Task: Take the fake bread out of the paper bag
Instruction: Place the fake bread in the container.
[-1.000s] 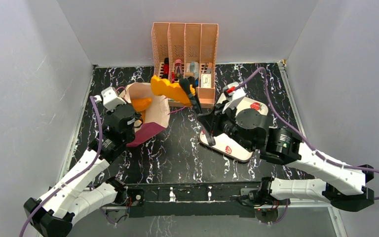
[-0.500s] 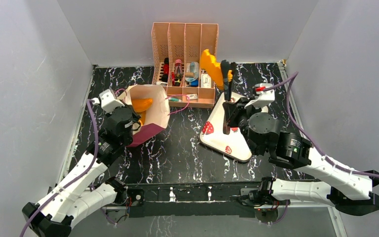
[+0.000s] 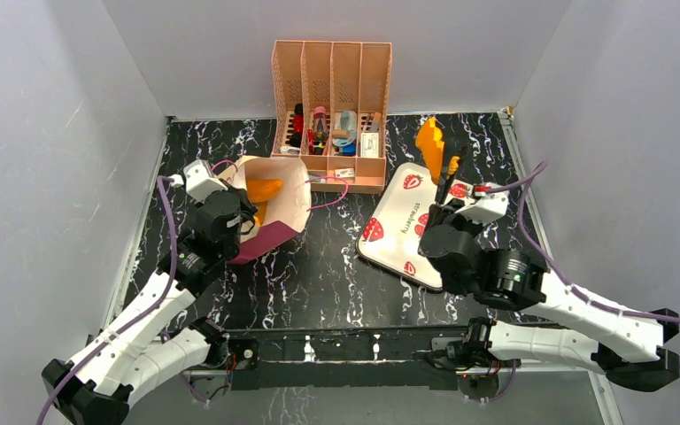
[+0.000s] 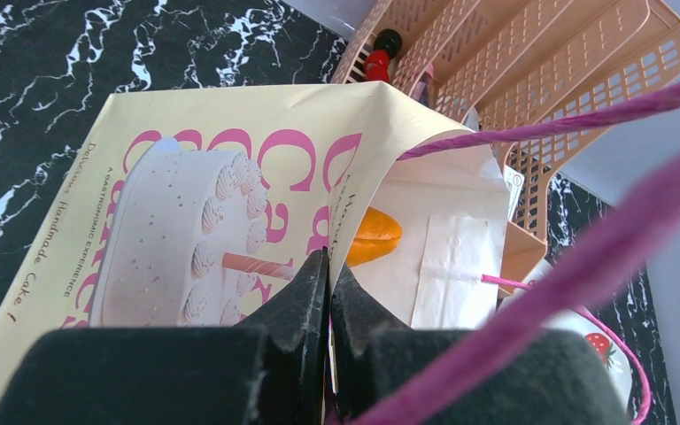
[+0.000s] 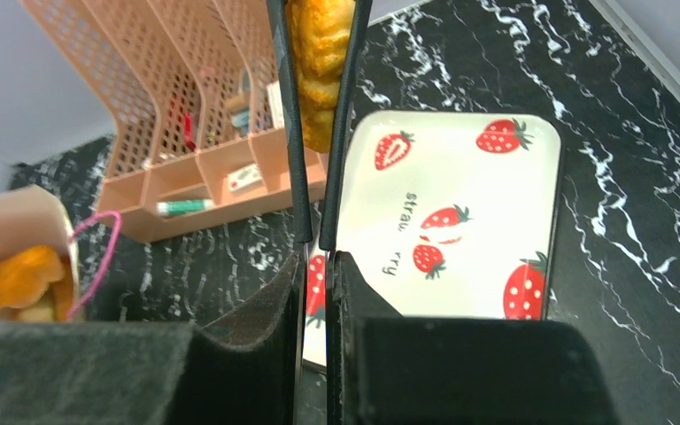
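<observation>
Along the left side of the black marbled table [image 3: 319,274], the paper bag [image 3: 288,202] leans with its mouth open, its far rim just beside the peach file organiser [image 3: 332,80] at the back wall. We see the left gripper [image 4: 328,266] pinched shut on the bag's near rim, the paper caught between its 2 fingers. At least 2 orange loaves show in the mouth. The bag walls cover whatever lies beneath them, so we cannot tell how many pieces remain.

Over the far right corner of the strawberry tray [image 3: 391,232], the right gripper [image 3: 448,170] is clamped on black tongs that grip a bumpy orange toy loaf [image 3: 429,142], held upright and clear of the tray. A bare strip of table lies between bag and tray. More open table runs from the tray to the right edge rail, and grey walls close in on 3 sides.

From the right wrist, the loaf's top and the tongs' tips are cut off by the frame. From above, the right arm covers the tray's near right corner, and the left wrist housing hides most of the left fingers
</observation>
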Available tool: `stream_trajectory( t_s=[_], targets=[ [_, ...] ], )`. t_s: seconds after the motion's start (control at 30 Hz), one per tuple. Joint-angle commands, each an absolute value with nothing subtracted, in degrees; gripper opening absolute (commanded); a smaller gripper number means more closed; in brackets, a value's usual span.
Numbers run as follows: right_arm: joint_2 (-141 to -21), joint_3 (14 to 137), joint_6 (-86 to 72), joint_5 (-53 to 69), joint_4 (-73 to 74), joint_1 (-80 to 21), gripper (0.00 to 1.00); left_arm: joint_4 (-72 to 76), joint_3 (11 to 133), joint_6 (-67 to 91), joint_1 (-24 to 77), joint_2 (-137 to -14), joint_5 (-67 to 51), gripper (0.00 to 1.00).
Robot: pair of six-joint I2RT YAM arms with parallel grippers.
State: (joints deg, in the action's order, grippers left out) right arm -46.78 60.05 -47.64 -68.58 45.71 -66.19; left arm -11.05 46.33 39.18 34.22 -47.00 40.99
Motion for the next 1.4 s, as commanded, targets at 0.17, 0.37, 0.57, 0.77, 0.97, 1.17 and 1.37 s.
stream_trajectory(
  t_s=[0.17, 0.37, 0.57, 0.77, 0.97, 1.17, 1.37],
  targets=[
    [-45.63, 47.46, -51.89, -63.52, 35.98, -57.64, 0.00, -8.24, 45.43, 40.30, 34.06, -47.54, 39.75, 0.00],
    [-47.99, 37.33, -42.97, -47.85, 17.13, -45.29, 0.00, -8.27, 45.08, 40.16, 34.08, -46.51, 40.10, 0.00],
    [-53.55, 32.41, -43.16, -41.66, 5.69, -43.00, 0.00, -8.08, 45.75, 39.05, 34.05, -46.98, 40.22, 0.00],
    [-58.05, 29.68, -45.83, -40.35, -0.02, -43.06, 0.00, -7.89, 44.37, 38.85, 34.03, -45.48, 40.05, 0.00],
    [-64.01, 28.62, -49.56, -38.26, -3.07, -43.07, 0.00, -8.26, 43.81, 38.48, 34.04, -44.75, 40.07, 0.00],
    [-65.86, 24.93, -54.23, -37.64, -5.95, -43.81, 0.00, -8.41, 42.89, 37.93, 34.04, -43.66, 40.04, 0.00],
    [-64.76, 21.67, -60.47, -38.40, -4.80, -45.47, 0.04, -8.19, 42.67, 37.72, 34.07, -43.59, 40.06, 0.00]
  ],
)
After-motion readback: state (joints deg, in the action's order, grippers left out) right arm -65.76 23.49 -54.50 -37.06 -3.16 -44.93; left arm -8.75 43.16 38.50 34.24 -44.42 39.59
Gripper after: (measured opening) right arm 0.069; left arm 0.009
